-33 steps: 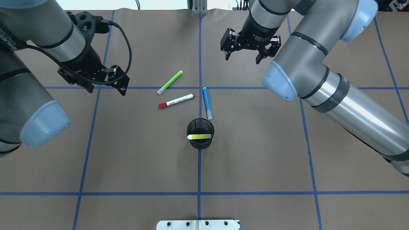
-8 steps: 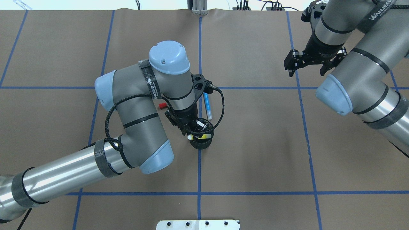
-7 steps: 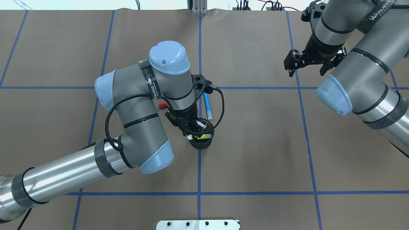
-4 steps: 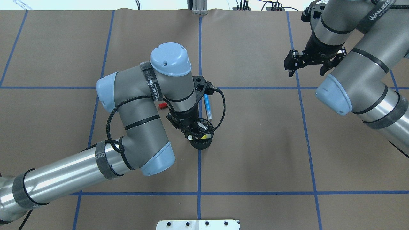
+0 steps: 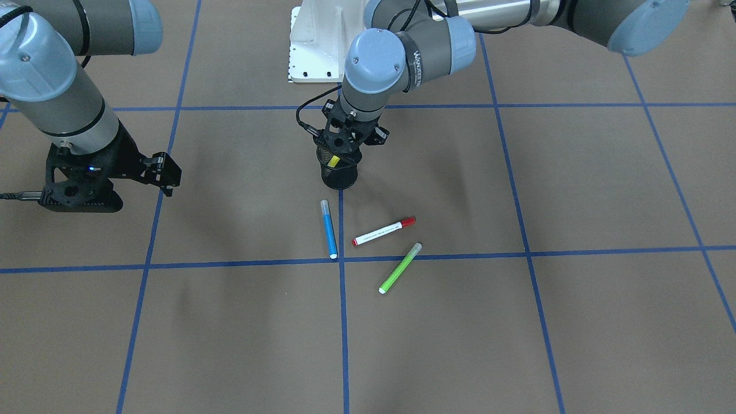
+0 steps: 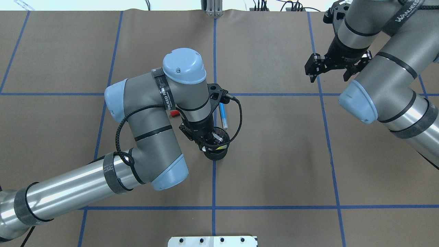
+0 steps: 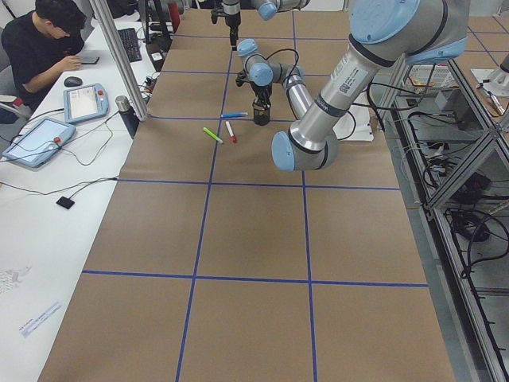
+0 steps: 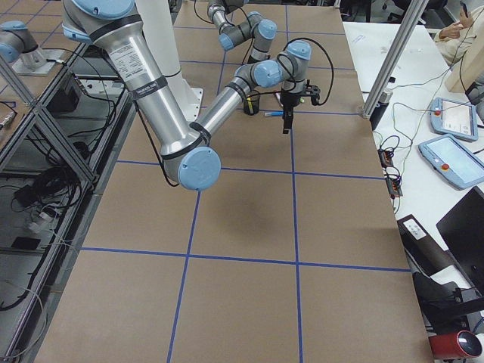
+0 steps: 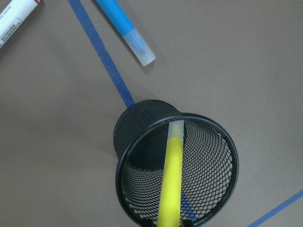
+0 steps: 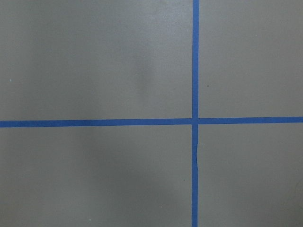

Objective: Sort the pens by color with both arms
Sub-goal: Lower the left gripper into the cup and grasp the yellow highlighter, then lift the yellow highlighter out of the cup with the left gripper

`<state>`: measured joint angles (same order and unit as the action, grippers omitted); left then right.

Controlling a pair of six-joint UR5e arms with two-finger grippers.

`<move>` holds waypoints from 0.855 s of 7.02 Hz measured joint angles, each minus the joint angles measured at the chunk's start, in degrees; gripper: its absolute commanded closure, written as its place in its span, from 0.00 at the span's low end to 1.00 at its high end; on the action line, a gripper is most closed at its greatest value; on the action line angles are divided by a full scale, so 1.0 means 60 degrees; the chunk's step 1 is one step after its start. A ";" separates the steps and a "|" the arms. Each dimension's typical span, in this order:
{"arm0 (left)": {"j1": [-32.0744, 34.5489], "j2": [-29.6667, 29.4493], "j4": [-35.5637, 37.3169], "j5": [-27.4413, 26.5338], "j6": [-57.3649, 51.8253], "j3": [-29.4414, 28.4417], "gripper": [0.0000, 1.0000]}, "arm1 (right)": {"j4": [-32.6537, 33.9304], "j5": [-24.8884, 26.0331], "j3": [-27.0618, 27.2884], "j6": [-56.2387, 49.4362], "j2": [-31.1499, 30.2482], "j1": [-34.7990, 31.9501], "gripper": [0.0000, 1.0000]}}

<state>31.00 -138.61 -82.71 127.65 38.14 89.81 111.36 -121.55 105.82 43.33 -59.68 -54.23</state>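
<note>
Grey left arm [image 6: 144,113] bends over the black mesh cup [image 5: 339,175], its left gripper [image 6: 210,138] down at the rim beside the yellow pen [image 9: 171,179] leaning inside. I cannot tell whether it grips. The right gripper [image 6: 328,77] hangs wide open and empty, well apart. The blue pen [image 5: 329,229], red-capped pen [image 5: 383,231] and green pen [image 5: 400,268] lie loose on the table, so sorting looks barely begun.

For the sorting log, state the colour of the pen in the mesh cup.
Yellow. The pen leans inside the black mesh cup, clearest in the left wrist view.
</note>
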 measured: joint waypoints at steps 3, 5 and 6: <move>-0.0008 -0.0013 0.0012 0.0009 0.0001 0.0152 0.85 | 0.0012 0.0000 0.0000 0.0000 0.0000 -0.0005 0.01; 0.0019 0.0019 0.0353 0.0069 -0.0002 0.0648 0.86 | 0.0013 0.0000 0.0008 0.0000 0.0010 -0.0008 0.01; 0.0064 0.0034 0.0876 0.0104 -0.0008 0.1151 0.86 | 0.0013 0.0000 0.0013 0.0000 0.0012 -0.0008 0.01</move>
<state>31.39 -138.40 -77.45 128.27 38.09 96.72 111.44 -121.55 105.90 43.33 -59.60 -54.27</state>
